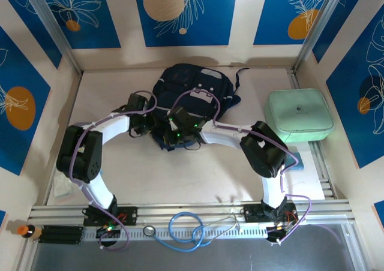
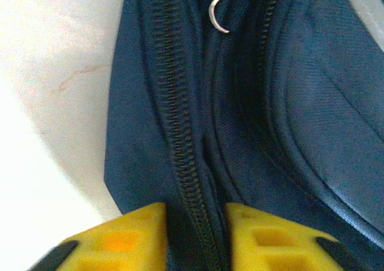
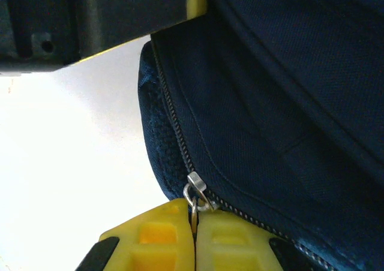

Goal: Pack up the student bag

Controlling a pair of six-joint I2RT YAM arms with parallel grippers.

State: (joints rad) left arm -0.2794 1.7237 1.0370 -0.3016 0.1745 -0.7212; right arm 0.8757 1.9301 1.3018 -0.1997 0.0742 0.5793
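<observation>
The student bag (image 1: pixel 201 85), a dark navy backpack with pale patches, lies at the back middle of the table. Both arms reach in to its near edge. My left gripper (image 1: pixel 155 129) is at the bag's left corner. In the left wrist view its yellow fingers (image 2: pixel 144 235) are closing on a raised fold of navy fabric and the zipper seam (image 2: pixel 191 181) between them. A silver ring (image 2: pixel 221 12) shows farther up the bag. My right gripper (image 3: pixel 193 217) is shut on the silver zipper pull (image 3: pixel 197 190) at the bag's rounded corner; it is also seen from above (image 1: pixel 174 139).
A mint-green rounded case (image 1: pixel 299 114) sits at the right, with a light blue flat item (image 1: pixel 298 161) in front of it. Aluminium frame rails (image 1: pixel 180 211) and a blue cable (image 1: pixel 186 229) run along the near edge. White table (image 1: pixel 180 175) lies between the arms.
</observation>
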